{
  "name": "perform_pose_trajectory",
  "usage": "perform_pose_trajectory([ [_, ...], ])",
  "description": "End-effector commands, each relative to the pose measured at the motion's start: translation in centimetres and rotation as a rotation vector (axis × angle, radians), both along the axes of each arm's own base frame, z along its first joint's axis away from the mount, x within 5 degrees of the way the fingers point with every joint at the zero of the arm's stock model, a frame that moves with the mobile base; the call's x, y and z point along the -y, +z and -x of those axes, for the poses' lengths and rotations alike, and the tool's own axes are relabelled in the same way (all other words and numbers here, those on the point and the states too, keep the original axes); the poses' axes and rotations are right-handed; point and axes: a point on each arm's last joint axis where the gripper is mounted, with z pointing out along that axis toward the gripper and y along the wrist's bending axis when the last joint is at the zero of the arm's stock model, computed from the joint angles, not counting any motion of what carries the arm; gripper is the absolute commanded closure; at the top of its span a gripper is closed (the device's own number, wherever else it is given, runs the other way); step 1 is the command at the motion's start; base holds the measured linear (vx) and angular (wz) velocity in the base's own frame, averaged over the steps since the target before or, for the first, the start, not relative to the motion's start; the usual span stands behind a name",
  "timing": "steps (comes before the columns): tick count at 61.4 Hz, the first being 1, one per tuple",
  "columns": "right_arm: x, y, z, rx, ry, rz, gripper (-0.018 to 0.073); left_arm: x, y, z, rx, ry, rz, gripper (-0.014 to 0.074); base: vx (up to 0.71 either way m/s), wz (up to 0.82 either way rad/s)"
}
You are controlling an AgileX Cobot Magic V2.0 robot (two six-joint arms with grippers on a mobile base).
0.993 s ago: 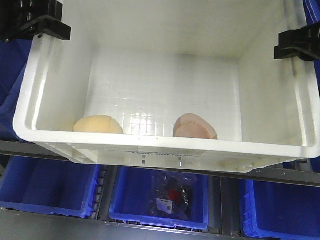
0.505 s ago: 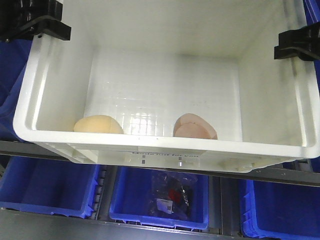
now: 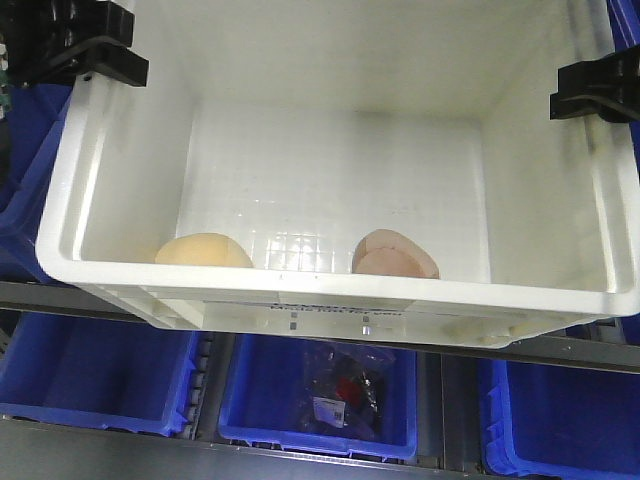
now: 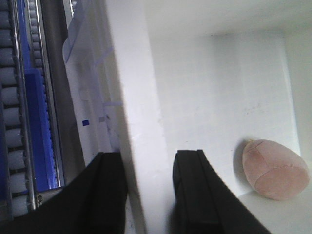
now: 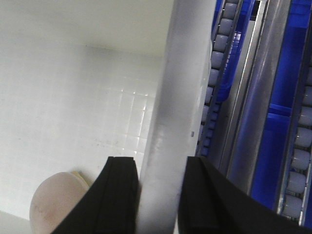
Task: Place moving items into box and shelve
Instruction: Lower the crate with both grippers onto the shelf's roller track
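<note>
The white box (image 3: 330, 295) is held up between my two grippers, its front rim over a shelf rail. The cream-yellow toy (image 3: 203, 250) lies inside at the front left and the pink toy (image 3: 395, 255) at the front middle. My left gripper (image 3: 75, 45) is shut on the box's left wall, its fingers astride the wall in the left wrist view (image 4: 148, 195), where the pink toy (image 4: 275, 168) shows. My right gripper (image 3: 597, 90) is shut on the right wall (image 5: 157, 200). The pink toy (image 5: 53, 204) lies beside its inner finger, with a sliver of the cream toy (image 5: 79, 177) behind.
Blue bins stand on the shelf level below the box; the middle one (image 3: 318, 420) holds bagged items (image 3: 340, 395). A grey metal shelf rail (image 3: 60, 295) runs under the box's front. More blue bins flank the box, with roller tracks (image 5: 217, 68) to the right.
The box's left side and my left gripper have shifted slightly to the right. The toys inside moved with the box. The right gripper has hardly moved.
</note>
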Motion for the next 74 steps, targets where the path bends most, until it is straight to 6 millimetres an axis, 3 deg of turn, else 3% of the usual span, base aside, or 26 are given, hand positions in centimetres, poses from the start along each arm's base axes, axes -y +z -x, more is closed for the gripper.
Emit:
perform_pose_trajectory([
  [1, -0.6, 3.2, 0.5, 0.179, -0.005, -0.125, 0.0565, 1.3, 2.8, 0.2, 0.123, -0.013, 0.184, 0.0603, 0.0, 0.0],
  [18, -0.7, 2.3, -0.9, 0.153, -0.014, -0.123, 0.0565, 2.0, 0.5, -2.9, 0.098, 0.019, 0.181, 0.0603, 0.0, 0.0],
  [55, -0.4, -1.5, -8.7, 0.306, -0.122, -0.1, 0.0564, 3.1, -4.9, -12.0, 0.295, 0.229, 0.249, 0.0602, 0.0, 0.0],
  [65, -0.5, -3.1, -9.8, 0.253, -0.121, -0.091, 0.0529, 3.2, -5.9, -12.6, 0.282, 0.236, 0.244, 0.058, 0.0, 0.0],
  [74, -0.3, -3.6, -10.3, 0.258, -0.116, -0.047, 0.0427, 3.2, -6.1, -12.6, 0.273, 0.232, 0.239, 0.0464, 0.0, 0.0],
])
